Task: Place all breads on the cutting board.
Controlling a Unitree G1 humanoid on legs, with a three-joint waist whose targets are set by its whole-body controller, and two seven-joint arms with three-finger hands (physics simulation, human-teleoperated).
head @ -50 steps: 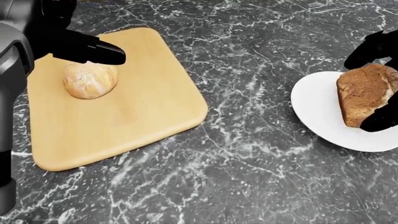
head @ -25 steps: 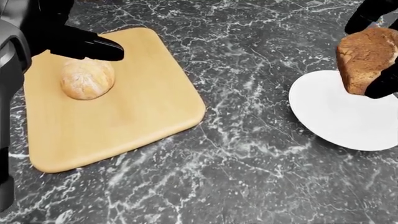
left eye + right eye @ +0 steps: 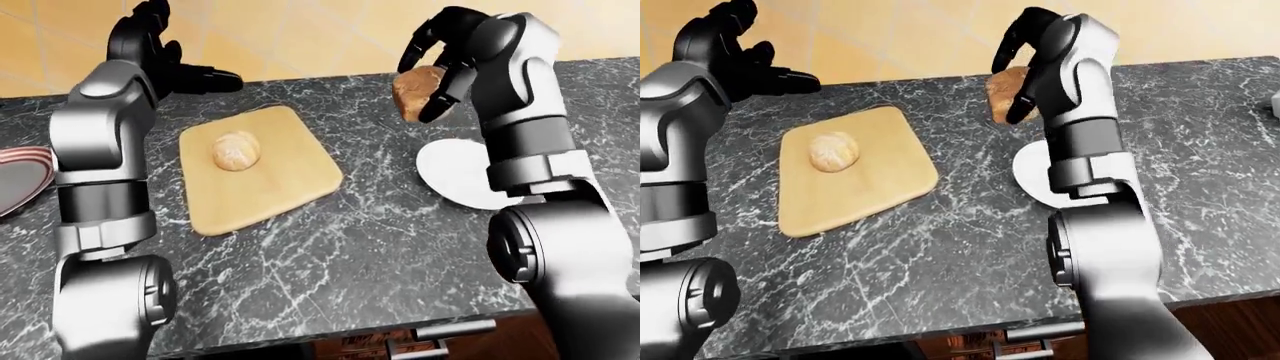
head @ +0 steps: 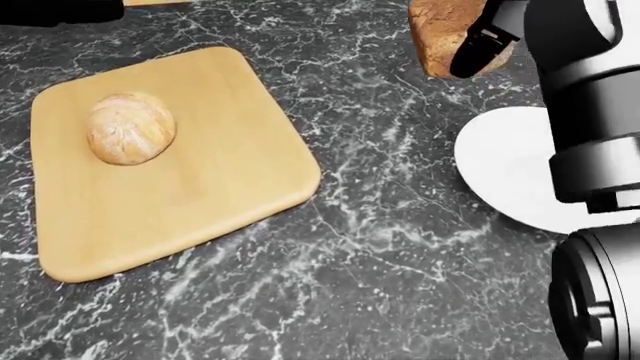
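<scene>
Two breads: round roll (image 4: 130,127) already lies on the cutting board (image 4: 215,187); brown loaf (image 3: 418,91) is up in the air, between board and white plate (image 4: 505,169).
Right hand (image 3: 440,71): my fingers are closed round the loaf, carrying it clear of the table.
Left hand (image 3: 165,64): fingers spread, holding nothing, raised above the board's far-left side.
Step in hand: I judge it as carrying the loaf leftward to the board.
Method: aim for bare wood right of the roll; lower until it rests; then release.
Risk: bumping the roll.
Surface: dark marbled table (image 3: 380,240).
Room: tan tiled floor (image 3: 300,34) beyond; striped plate (image 3: 20,172) at the left edge.
</scene>
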